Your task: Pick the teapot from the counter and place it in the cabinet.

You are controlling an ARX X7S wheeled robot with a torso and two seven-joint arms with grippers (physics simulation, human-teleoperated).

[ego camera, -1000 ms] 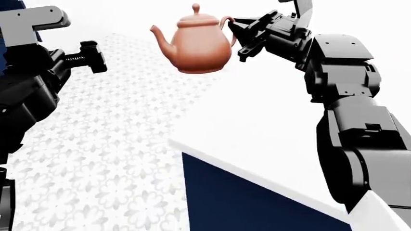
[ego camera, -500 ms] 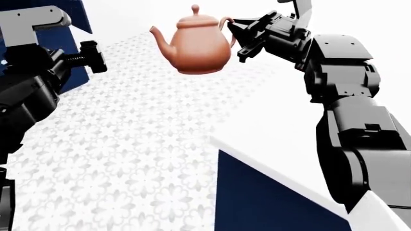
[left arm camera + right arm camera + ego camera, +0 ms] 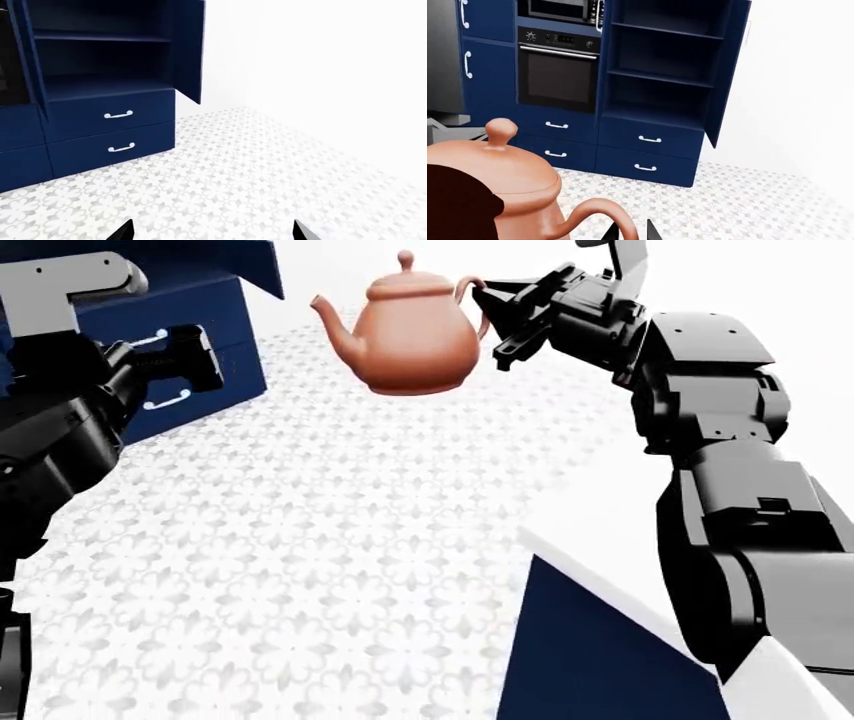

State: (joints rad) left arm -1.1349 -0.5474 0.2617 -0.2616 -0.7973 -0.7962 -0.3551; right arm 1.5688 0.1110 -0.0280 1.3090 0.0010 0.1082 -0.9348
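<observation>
The terracotta teapot (image 3: 407, 335) hangs in the air above the floor tiles, spout pointing left. My right gripper (image 3: 489, 312) is shut on its looped handle. In the right wrist view the teapot (image 3: 494, 185) fills the near corner, and the gripper (image 3: 630, 232) pinches the handle loop between its dark fingertips. My left gripper (image 3: 187, 355) stands open and empty to the teapot's left; its fingertips spread wide over the floor in the left wrist view (image 3: 213, 232). The navy cabinet (image 3: 660, 75) stands open ahead, shelves bare (image 3: 100, 55). The white counter (image 3: 587, 530) lies at lower right.
Navy drawers with white handles (image 3: 647, 140) (image 3: 119, 115) sit under the cabinet shelves. The cabinet door (image 3: 727, 75) (image 3: 190, 50) hangs open. A built-in oven (image 3: 557, 75) is beside the cabinet. White floral floor tiles (image 3: 334, 570) stretch between me and the cabinet.
The view has swung: the counter edge slid to the right and the navy drawers came into sight at upper left. Teapot and both arms keep their places in the view.
</observation>
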